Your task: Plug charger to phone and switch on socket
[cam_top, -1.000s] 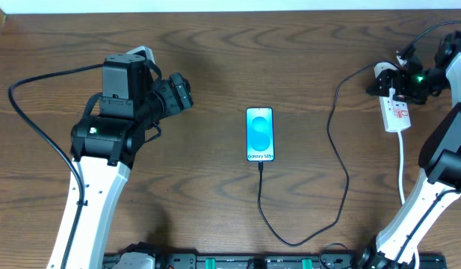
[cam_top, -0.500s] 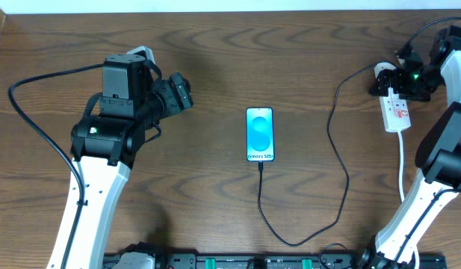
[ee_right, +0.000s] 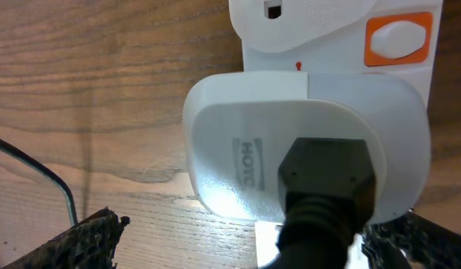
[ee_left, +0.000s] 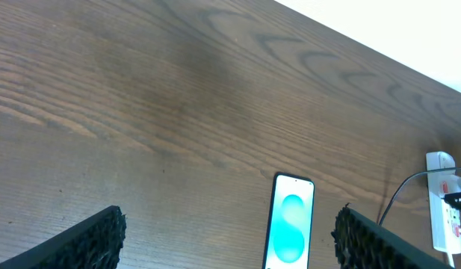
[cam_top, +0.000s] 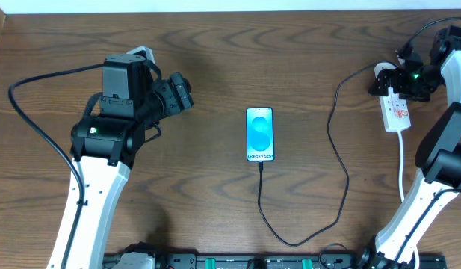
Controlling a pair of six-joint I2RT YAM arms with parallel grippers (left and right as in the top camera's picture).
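The phone (cam_top: 260,134) lies flat mid-table, its blue screen lit; it also shows in the left wrist view (ee_left: 290,228). The charger cable (cam_top: 336,161) runs from the phone's bottom edge, loops toward the front and rises to a white plug (ee_right: 290,142) in the end of the socket (cam_top: 398,113). The cable tip touches the phone's bottom edge. My right gripper (cam_top: 388,78) is open over that plug end (ee_right: 252,246), holding nothing. An orange-red switch (ee_right: 398,37) shows on the socket. My left gripper (cam_top: 181,93) is open and empty, left of the phone.
The socket's white lead (cam_top: 402,168) runs toward the front along the right arm. A thick black base cable (cam_top: 36,82) loops at the left arm. The table's far edge (cam_top: 230,10) meets a white surface.
The right gripper shifted slightly over the socket's plug end, then held still. The left arm, the phone and the cable have not moved.
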